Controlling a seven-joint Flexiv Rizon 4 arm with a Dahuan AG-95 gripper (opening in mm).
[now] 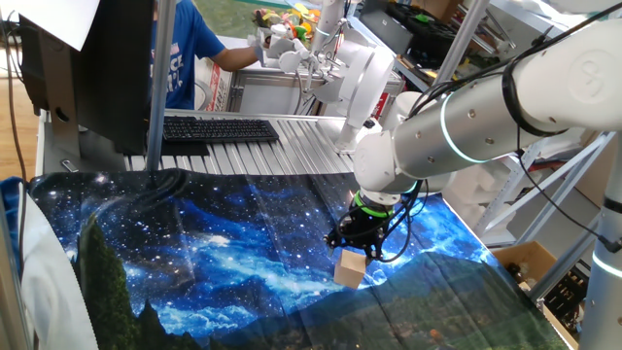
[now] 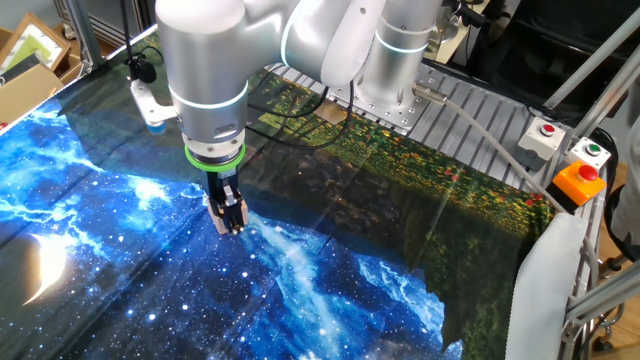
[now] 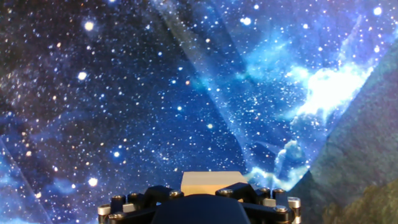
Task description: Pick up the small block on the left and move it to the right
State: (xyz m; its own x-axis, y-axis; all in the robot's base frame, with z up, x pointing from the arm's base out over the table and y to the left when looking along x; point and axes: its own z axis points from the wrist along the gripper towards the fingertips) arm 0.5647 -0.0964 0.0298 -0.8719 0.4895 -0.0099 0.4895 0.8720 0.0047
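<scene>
The small block [image 1: 350, 268] is a plain light tan wooden cube. It sits between the fingers of my gripper [image 1: 356, 255], over the starry blue cloth [image 1: 224, 243], right of the cloth's middle in one fixed view. My gripper is shut on it. In the hand view the block's top [image 3: 211, 181] shows just past the gripper body, low in the middle. In the other fixed view my gripper [image 2: 228, 218] points straight down close to the cloth, and only a tan sliver of the block [image 2: 213, 206] shows beside the fingers.
A black keyboard [image 1: 219, 128] lies on the ribbed metal tabletop [image 1: 292, 154] behind the cloth. A person in blue [image 1: 185, 53] stands at the back. Button boxes [image 2: 565, 160] sit at the table edge. A cardboard box [image 1: 530, 262] is beside the table.
</scene>
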